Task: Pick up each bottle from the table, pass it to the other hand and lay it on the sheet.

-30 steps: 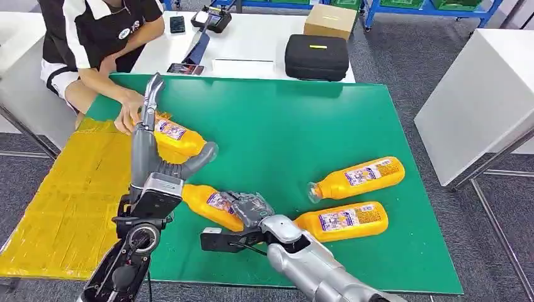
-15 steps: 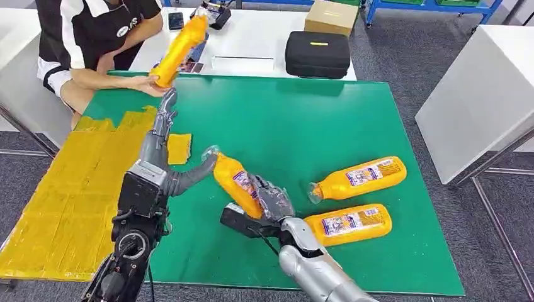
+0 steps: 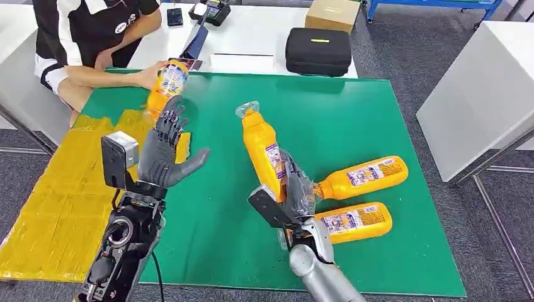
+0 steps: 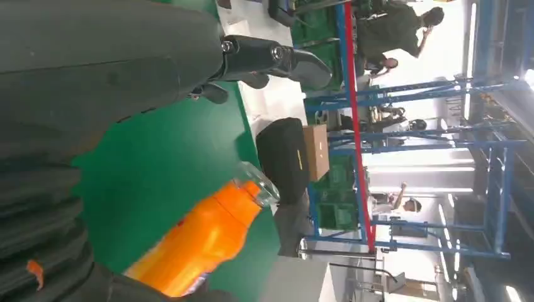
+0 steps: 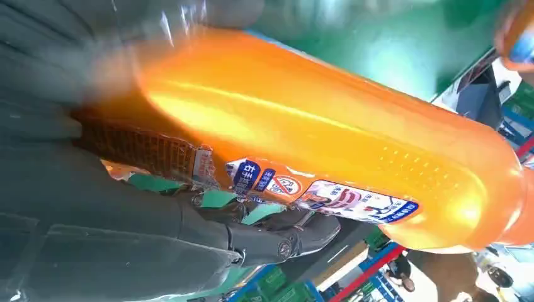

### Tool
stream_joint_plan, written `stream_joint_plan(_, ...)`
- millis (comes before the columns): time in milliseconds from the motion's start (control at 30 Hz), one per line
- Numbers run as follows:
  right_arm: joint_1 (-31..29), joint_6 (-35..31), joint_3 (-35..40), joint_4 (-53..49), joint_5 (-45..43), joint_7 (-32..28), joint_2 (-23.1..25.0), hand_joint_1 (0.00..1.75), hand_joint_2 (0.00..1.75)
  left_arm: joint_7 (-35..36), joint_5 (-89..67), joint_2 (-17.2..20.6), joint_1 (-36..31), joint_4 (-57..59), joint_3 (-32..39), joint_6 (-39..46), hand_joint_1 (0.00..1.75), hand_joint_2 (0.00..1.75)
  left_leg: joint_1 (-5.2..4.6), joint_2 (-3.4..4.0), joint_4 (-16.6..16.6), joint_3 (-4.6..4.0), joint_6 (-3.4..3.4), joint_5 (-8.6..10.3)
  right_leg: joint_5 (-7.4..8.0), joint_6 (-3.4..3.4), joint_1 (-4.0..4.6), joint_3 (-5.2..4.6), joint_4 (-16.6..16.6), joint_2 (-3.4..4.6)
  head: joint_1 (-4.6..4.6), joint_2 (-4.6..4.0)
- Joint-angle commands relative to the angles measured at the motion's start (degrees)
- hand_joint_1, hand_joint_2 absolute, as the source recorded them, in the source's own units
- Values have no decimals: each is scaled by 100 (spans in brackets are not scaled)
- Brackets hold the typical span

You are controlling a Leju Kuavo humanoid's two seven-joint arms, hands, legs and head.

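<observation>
Silver and grey, the robot's right hand [image 3: 295, 189] rises from the lower middle of the head view with its dark fingers wrapped round the lower body of an orange plastic bottle with a clear cap and a blue-and-white label [image 3: 263, 150]; the bottle stands nearly upright above the green table mat [image 3: 352, 119], cap tilted toward the upper left. In the right wrist view the same bottle [image 5: 327, 145] lies across the frame with the dark fingers [image 5: 277, 239] closed beneath it. To the left, in the lower left of the head view, the robot's left hand [image 3: 165, 151] is raised palm-up with its fingers spread apart and its thumb pointing right, holding nothing; it is near the held bottle but apart from it. In the left wrist view the bottle's capped neck [image 4: 249, 189] points up and right, toward the black case. Just right of the right hand, two more orange bottles lie on their sides on the mat: one lower [image 3: 356, 221] and one above it [image 3: 365, 177], close together, caps pointing left. Along the left edge of the frame a yellow crinkled sheet [image 3: 56, 207] covers the mat's side. Farther back, at the upper left, a seated person in a black-and-white shirt [image 3: 88, 31] holds another orange bottle [image 3: 165, 85] over the sheet's far end. Beyond the mat, a black zipped case [image 3: 318, 51] and a brown cardboard box [image 3: 332, 14] rest on a white table [image 3: 252, 38].
</observation>
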Motion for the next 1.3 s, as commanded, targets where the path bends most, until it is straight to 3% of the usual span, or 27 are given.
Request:
stream_joint_plan(33, -62, -310, -264, -69, -171, -211, 48, 175, 175, 162, 386, -30, -294, 625, 132, -166, 0, 175, 0, -9, -1, 14, 3, -6, -7, -23, 3, 15, 0, -4, 2, 0)
stream_joint_plan(267, -31, -733, -335, -433, -541, -566, -23, 175, 175, 187, 1466, 27, -737, 1660, -157, -853, 0, 175, 0, -17, -2, 4, 2, -2, -6, -19, 2, 8, -1, -12, 2, 0)
stream_joint_plan(400, -25, -1364, -310, -538, -149, -788, 23, 175, 175, 300, 1958, 28, -853, 1854, -376, -1184, 0, 175, -1, -17, -2, 5, 2, -3, -7, -21, 1, 7, 0, -11, 2, 0)
stream_joint_plan(600, 122, -1364, -575, -826, 611, -1037, 233, 175, 175, 391, 2066, 71, -808, 1768, -594, -1127, 0, 175, 0, -15, 4, 20, 3, -16, -18, -35, 4, 22, 7, -9, 2, 0)
stream_joint_plan(867, 114, -1364, -720, -787, 760, -1205, 333, 175, 175, 405, 2207, 157, -758, 1783, -691, -1041, 0, 175, 2, -7, -1, 2, 2, -7, -8, -23, 5, 5, -1, -3, 2, 0)
stream_joint_plan(1300, -116, -1170, 61, -204, 732, -435, 94, 175, 175, 421, 2561, 200, -772, 1877, -783, -974, 0, 175, 3, -1, 2, 20, 2, -17, -14, -34, 7, 20, 2, 6, 2, 0)
